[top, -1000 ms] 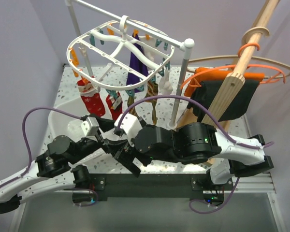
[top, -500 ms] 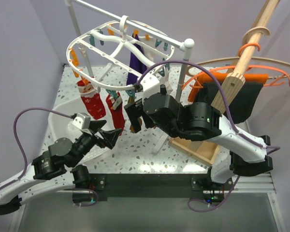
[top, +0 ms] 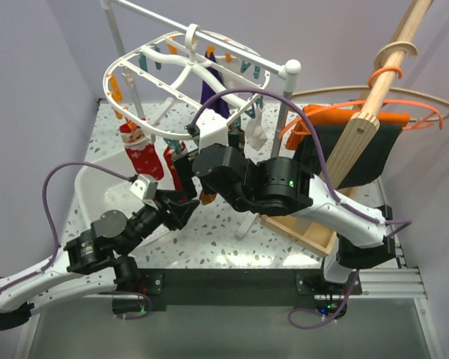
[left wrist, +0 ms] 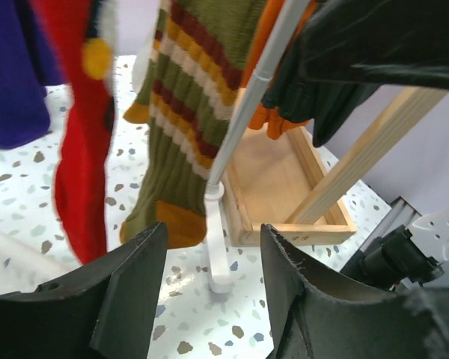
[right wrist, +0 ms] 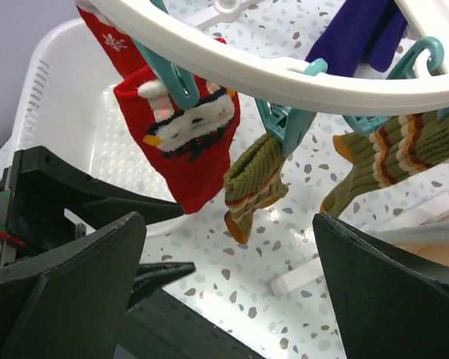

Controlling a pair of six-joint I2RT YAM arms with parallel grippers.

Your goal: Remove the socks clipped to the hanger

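I'm watching the hanger (top: 181, 84) hanging from a white rail (top: 150, 16) above the far left part of the worktop (top: 217, 238), with the socks (top: 142, 157) dangling from its near rim on teal clips (right wrist: 284, 127).

The right gripper (right wrist: 228, 221) is hovering just below that rim with its jaws spread wide and nothing between them. A red Santa sock (right wrist: 183, 138) and a short olive-striped sock (right wrist: 256, 179) are hanging right in front of it, close but not touching. A purple sock (right wrist: 352, 41) is hanging farther back.

The left gripper (left wrist: 213, 232) is sitting lower, by the near edge of the white basin (top: 97, 187). Its jaws are standing apart on nothing, pointing toward the sock ends just ahead. A wooden tray (left wrist: 277, 187) is lying beyond them.
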